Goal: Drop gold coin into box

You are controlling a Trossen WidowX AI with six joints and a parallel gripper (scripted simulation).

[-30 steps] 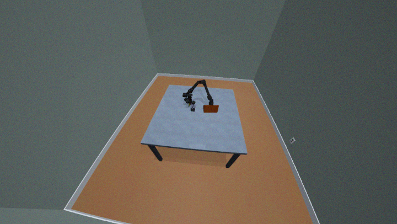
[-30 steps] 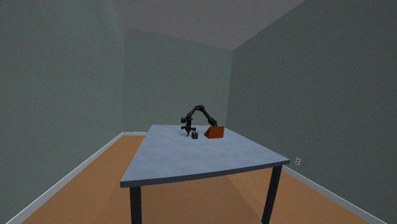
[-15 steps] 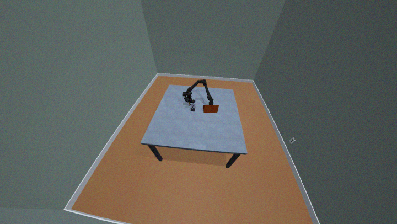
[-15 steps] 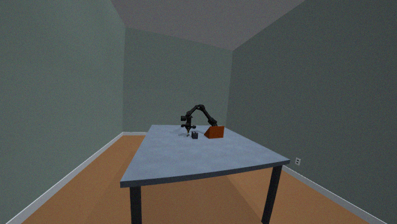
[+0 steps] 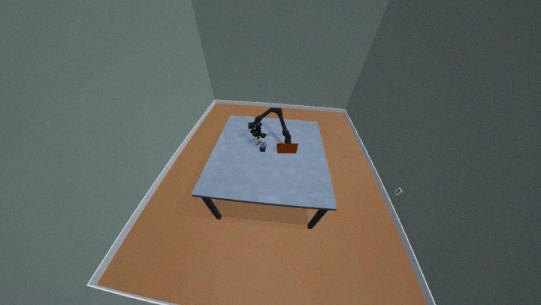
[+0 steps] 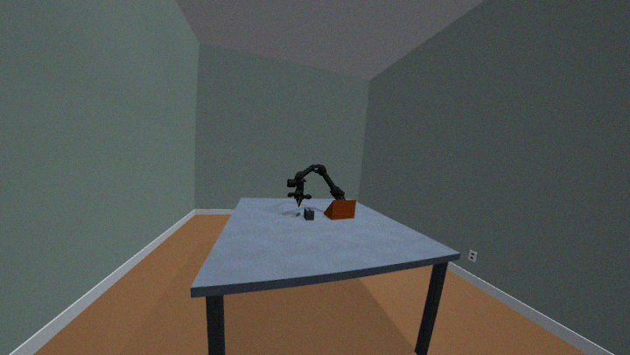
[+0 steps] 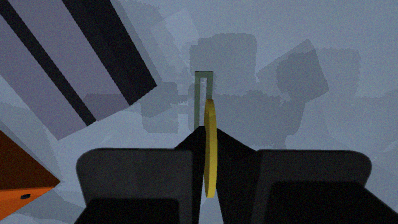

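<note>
Coin (image 7: 210,145), gold and edge-on, is pinched between the dark fingers of the gripper (image 7: 209,192), lifted above the green holder (image 7: 203,100) on the bench (image 7: 310,40). The grey slotted box (image 7: 75,65) lies to the left in the wrist view, apart from the holder.

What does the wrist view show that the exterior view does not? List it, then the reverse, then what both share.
Only the wrist view: the gold coin pinched edge-on between the gripper's fingers, lifted above its empty dark-green holder, and the dark slot in the grey box's lid.

Only the exterior view: the whole arm, the table's legs, the floor and the walls.

Both: the gripper, the grey box, the orange base block and the grey table top.
</note>
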